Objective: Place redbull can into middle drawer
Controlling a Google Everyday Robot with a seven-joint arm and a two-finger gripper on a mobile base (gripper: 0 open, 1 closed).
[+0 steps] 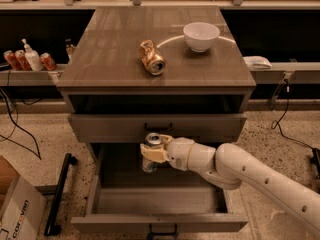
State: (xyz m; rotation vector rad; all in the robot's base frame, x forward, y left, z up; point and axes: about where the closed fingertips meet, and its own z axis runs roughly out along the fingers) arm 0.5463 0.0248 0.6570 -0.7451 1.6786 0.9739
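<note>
The pale yellow gripper [149,154], on a white arm [260,176] over the grey-beige middle drawer [125,201], clasps the silver-and-blue redbull can [152,139]. Farther back, on the grey-brown tabletop [107,59], lie a dented gold can [152,58] and a white bowl [201,36]. The floor [282,134] is speckled beige.

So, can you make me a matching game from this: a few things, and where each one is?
1 redbull can
2 dented gold can
3 white bowl
4 middle drawer

A on its side on the cabinet top
B pulled open
C in the gripper, over the open drawer
D upright, back right of the top

Pairs: 1-C, 2-A, 3-D, 4-B
</note>
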